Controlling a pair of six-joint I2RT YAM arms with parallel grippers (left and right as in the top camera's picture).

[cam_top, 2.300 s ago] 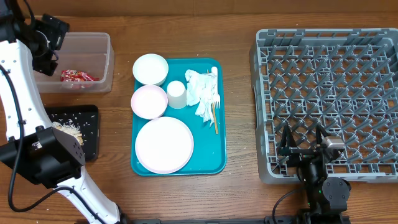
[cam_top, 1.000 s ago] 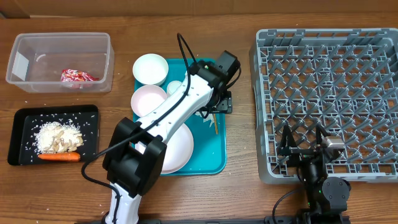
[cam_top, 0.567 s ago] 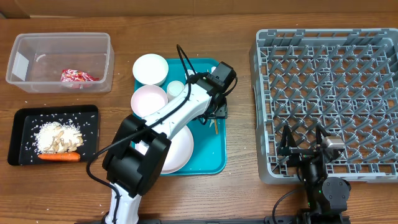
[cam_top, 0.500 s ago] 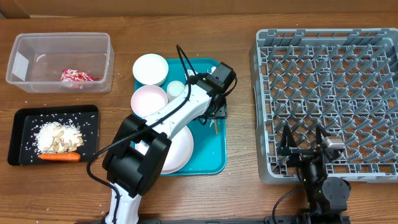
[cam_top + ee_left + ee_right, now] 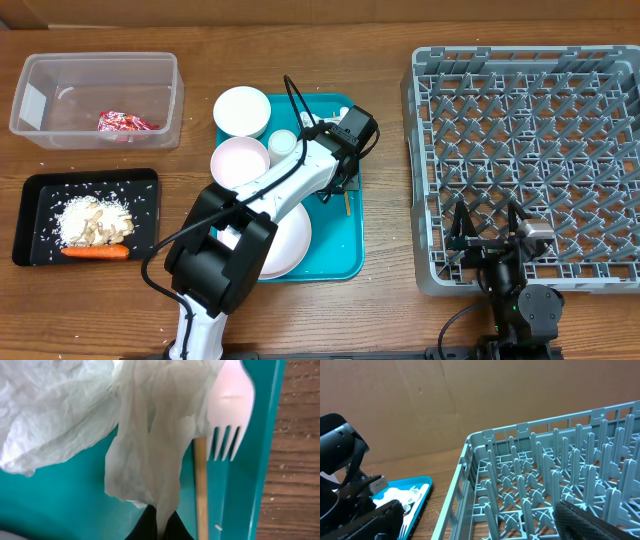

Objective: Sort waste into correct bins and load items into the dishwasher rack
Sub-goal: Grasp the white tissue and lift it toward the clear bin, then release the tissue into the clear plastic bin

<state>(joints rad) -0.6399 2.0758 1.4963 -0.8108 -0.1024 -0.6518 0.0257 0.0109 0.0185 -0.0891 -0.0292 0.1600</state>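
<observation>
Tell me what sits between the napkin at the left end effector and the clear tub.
The small cup and the upper white bowl lie on the straight line to the clear tub; lifting likely clears both.

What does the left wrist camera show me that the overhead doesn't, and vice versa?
Only the left wrist: the left gripper shut on a hanging fold of the crumpled white napkin, and the white plastic fork with its tines beside the wooden stick.
Only the overhead: the clear tub holding the red wrapper, the black tray with food scraps and carrot, the large white plate, two white bowls, the dishwasher rack, and the open right gripper.
Both: the teal tray and the stick.
</observation>
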